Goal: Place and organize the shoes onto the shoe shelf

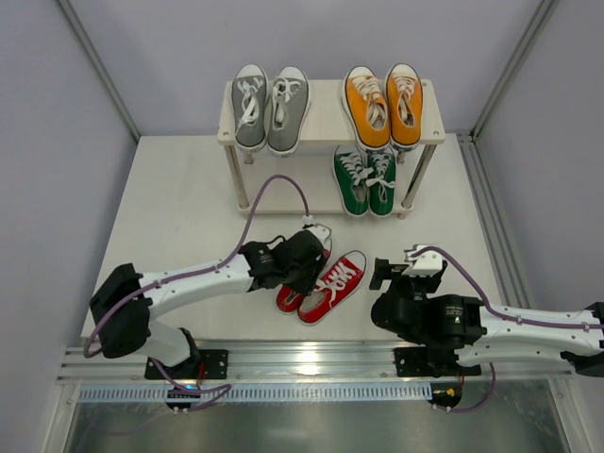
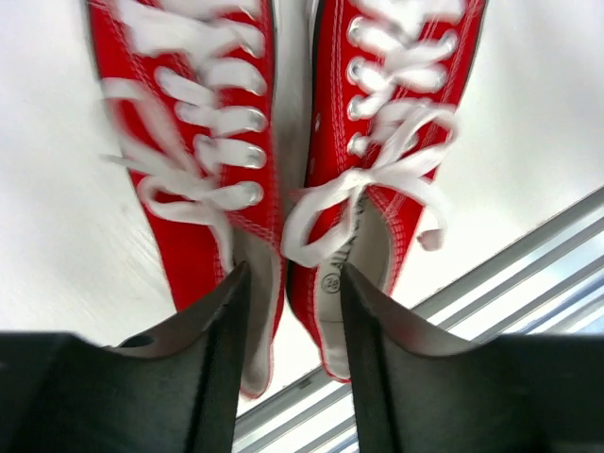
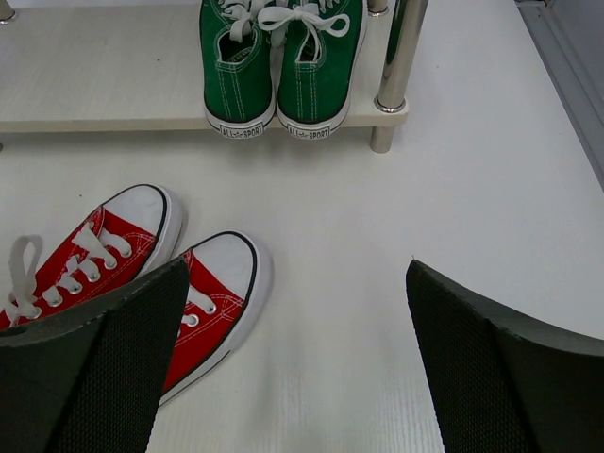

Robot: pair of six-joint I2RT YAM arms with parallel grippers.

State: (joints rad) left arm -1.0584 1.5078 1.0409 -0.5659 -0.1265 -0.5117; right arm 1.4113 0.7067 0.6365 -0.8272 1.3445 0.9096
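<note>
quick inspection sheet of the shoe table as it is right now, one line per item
surface: white table, no marks seen
job's things: grey pair and orange pair on the shoe shelf top board; green pair on the lower board, right side; red pair on the table, side by side
clutter: nothing seen
grippers: left gripper at the red pair's heels, one finger over each opening, jaws apart; right gripper open, empty
cables: purple cable loops above the left arm; second cable on the right arm
surroundings: pale walls, metal rail at the near edge
</note>
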